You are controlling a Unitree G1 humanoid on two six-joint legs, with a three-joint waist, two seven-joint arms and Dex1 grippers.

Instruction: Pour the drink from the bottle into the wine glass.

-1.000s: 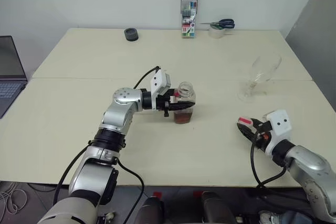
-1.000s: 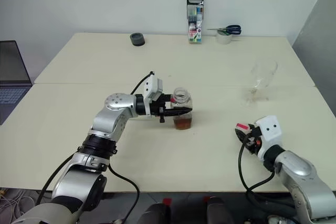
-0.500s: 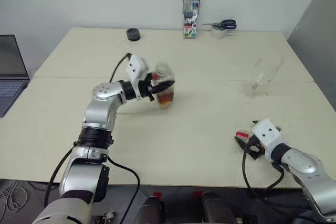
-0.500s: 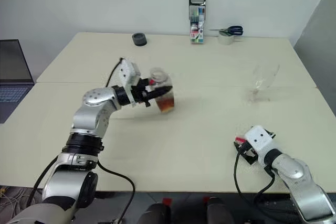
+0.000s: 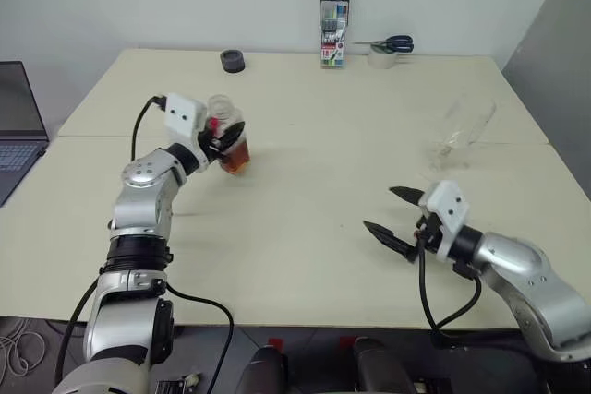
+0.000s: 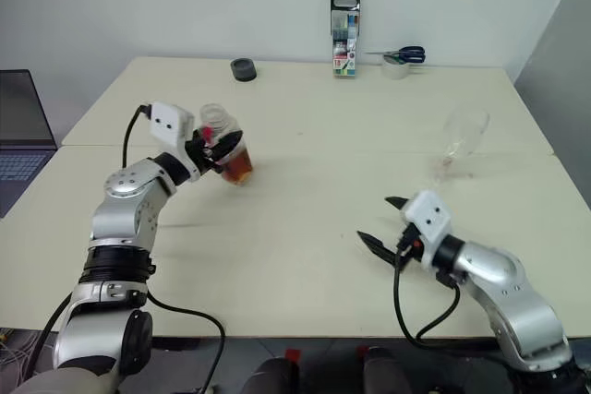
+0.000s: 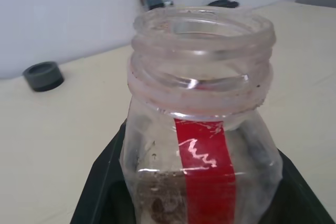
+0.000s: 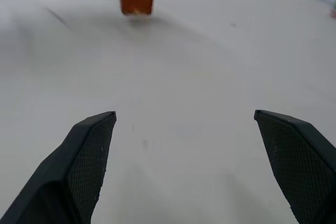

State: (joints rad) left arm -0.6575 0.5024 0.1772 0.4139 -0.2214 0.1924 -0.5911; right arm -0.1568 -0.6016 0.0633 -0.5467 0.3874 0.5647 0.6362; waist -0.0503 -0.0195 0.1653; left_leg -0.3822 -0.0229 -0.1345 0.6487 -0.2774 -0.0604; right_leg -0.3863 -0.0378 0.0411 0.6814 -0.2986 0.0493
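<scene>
A: Nearest, at about 5 o'clock on the table, the right gripper (image 5: 396, 216) hovers with its two black fingers spread wide and nothing between them

B: And the small clear plastic bottle with the red label strip (image 5: 228, 136)?

A: At 10 o'clock, the left gripper (image 6: 220, 146) is closed on it. The mouth has no cap, and the amber drink (image 5: 235, 155) sits low inside

B: The clear stemmed wine glass (image 6: 457, 143)?

A: At 2 o'clock, well apart from the bottle

B: What can go wrong?

A: I think the open bottle must cross the whole beige table (image 5: 305, 191); if it tilts too early, the drink spills. A nudge from the bottle or a gripper could also topple the thin glass
</scene>
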